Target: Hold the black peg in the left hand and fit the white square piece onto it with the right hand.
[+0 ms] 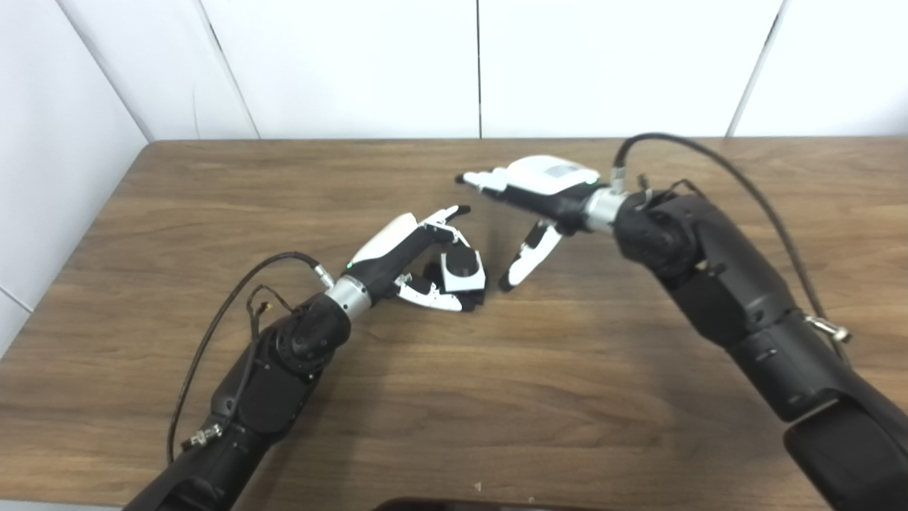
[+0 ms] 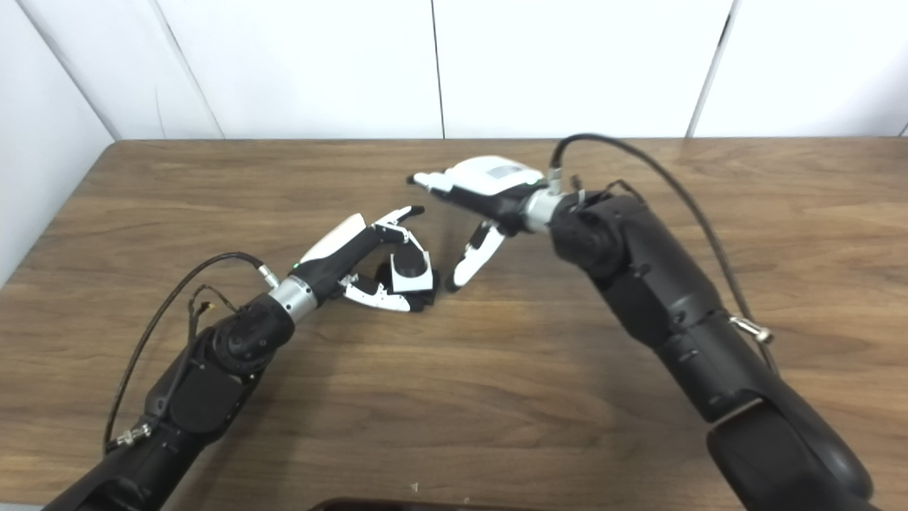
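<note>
Left robot hand (image 1: pixel 418 262) curled low on desk (image 1: pixel 213 213), clamped on white square piece (image 1: pixel 462 268) with black peg; seating unclear. Right robot hand (image 1: pixel 528 206) just beside, fingers spread, empty. Next, likely: verify fit.

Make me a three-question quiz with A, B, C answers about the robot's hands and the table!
1. Where is the white square piece?
A. At the left hand
B. In the right hand
C. At the table's far edge

2. What colour is the table?
A. Blue
B. Brown
C. Red

3. How is the right hand?
A. Holding a cup
B. Open, holding nothing
C. Flat on the table

Answers:
1 A: the white square piece sits between the fingers and thumb of the left hand.
2 B: the table is brown wood.
3 B: the right hand has its fingers apart, with nothing in it.
</note>
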{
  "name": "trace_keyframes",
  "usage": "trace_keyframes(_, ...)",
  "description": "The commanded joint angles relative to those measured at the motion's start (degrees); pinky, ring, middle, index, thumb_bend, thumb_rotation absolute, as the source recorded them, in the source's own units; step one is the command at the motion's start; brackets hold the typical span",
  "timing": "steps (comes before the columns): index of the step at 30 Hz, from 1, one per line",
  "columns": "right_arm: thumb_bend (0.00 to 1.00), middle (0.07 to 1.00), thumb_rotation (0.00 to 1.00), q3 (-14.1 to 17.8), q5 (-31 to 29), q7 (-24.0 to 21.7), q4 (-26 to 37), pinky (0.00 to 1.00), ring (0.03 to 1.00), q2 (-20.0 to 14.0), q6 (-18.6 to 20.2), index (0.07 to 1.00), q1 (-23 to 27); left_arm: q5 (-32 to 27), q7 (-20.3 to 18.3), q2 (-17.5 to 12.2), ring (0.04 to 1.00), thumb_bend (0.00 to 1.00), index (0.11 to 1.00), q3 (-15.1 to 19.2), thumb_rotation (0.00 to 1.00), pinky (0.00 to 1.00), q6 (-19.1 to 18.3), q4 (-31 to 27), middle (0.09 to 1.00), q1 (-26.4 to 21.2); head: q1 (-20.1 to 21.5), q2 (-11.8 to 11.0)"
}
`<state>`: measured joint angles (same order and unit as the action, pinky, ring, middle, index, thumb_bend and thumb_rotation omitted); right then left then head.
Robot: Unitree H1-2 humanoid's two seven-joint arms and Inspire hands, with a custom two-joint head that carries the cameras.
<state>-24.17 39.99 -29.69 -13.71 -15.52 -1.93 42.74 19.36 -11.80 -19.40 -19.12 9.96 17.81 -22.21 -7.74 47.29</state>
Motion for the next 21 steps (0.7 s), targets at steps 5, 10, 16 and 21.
trace_keyframes(5, 0.83, 0.923, 0.31, 7.02, -5.49, 6.37, 2.80, 0.86, 0.923, -1.54, -0.26, 0.906, -1.44, 1.69, -2.55, -1.20, 1.000, 0.52, 0.492, -1.16, 0.07, 0.97, -1.33, 2.06, 0.989, 1.32, 0.34, 0.02)
trace_keyframes(10, 0.78, 0.891, 0.28, 11.17, -8.48, 9.34, 5.10, 0.72, 0.890, -1.30, 2.01, 0.887, -4.95, 1.42, -2.64, -1.33, 1.000, 0.52, 0.492, -1.09, 0.07, 0.96, -0.51, 2.88, 0.987, 1.10, 1.12, -0.12)
trace_keyframes(16, 0.77, 0.872, 0.25, 14.24, -11.21, 12.35, 8.68, 0.69, 0.869, -0.45, 3.78, 0.871, -9.14, 1.45, -2.71, -1.37, 1.000, 0.52, 0.492, -1.17, 0.07, 0.96, 0.23, 3.47, 0.986, 0.78, 1.77, -0.50)
trace_keyframes(21, 0.76, 0.856, 0.22, 15.97, -11.36, 16.23, 11.90, 0.70, 0.849, 0.43, 4.21, 0.830, -13.40, 1.55, -2.68, -1.40, 1.000, 0.52, 0.492, -1.09, 0.07, 0.97, 0.41, 3.68, 0.988, 0.67, 1.92, -0.82)
